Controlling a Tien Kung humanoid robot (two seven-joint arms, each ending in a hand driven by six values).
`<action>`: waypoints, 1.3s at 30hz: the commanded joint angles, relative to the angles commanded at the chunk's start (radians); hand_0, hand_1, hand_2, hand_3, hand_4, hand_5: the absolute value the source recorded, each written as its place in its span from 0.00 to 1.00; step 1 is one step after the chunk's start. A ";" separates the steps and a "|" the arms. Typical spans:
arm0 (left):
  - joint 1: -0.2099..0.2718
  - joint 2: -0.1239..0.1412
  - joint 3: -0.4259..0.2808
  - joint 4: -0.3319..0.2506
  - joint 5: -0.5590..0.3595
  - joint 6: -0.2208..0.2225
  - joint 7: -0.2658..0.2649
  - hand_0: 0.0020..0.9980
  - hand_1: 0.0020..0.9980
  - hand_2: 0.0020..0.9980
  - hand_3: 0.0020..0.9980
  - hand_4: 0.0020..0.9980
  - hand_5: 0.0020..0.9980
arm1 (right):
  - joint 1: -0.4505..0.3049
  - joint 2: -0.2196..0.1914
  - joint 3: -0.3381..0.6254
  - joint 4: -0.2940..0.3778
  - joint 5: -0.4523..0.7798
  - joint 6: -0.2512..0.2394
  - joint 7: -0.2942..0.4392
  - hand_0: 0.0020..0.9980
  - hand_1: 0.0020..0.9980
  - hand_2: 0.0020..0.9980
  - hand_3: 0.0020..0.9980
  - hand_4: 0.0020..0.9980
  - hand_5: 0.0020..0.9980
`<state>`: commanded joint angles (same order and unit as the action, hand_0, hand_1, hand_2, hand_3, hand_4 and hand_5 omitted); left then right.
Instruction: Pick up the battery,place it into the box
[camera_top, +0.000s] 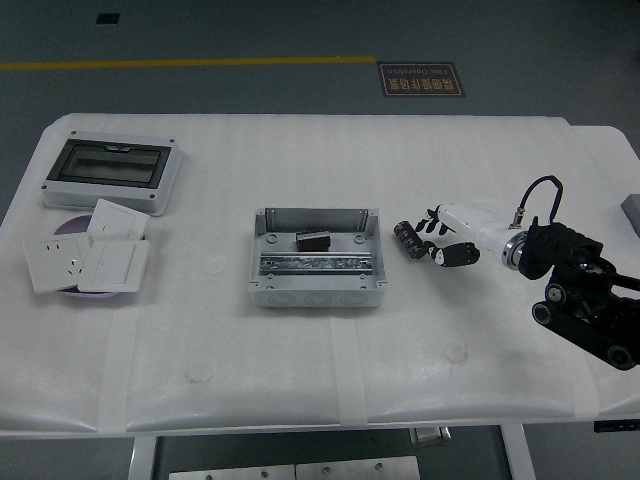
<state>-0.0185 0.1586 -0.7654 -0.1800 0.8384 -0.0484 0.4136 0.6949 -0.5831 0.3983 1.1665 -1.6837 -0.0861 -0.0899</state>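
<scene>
Grey box (318, 258) sits mid-tabletop with a dark block already inside; your battery (408, 240) lies just right of it, at the right hand's (450, 237) loosely curled, empty fingertips. Close carelessly and you'll likely roll the battery away.

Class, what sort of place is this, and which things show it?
Probably an industrial robot test area: a painted floor line, a grey junction box and wall switch plates on a padded table.

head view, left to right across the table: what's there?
Wall socket plates → grey box with a small dark block inside → battery → right hand. The clear-lidded enclosure sits above the plates, so it is left unordered.
</scene>
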 joint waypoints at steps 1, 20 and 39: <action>0.000 0.000 -0.001 0.000 0.001 0.000 0.000 0.68 0.68 0.61 0.67 0.70 0.32 | 0.007 -0.007 -0.007 0.004 -0.007 0.005 -0.003 0.69 0.62 0.64 0.72 0.63 0.24; -0.001 0.007 0.004 0.000 0.002 -0.002 0.006 0.68 0.68 0.61 0.67 0.70 0.33 | 0.141 -0.042 -0.165 0.067 -0.109 0.062 -0.065 0.78 0.72 0.86 1.00 0.79 0.24; -0.009 0.013 0.019 0.000 -0.009 -0.002 0.001 0.68 0.68 0.60 0.67 0.70 0.32 | 0.291 0.048 -0.375 -0.030 -0.121 0.033 -0.048 0.78 0.73 0.87 1.00 0.80 0.25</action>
<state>-0.0272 0.1717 -0.7466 -0.1800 0.8291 -0.0500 0.4151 0.9858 -0.5353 0.0235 1.1366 -1.8048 -0.0527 -0.1377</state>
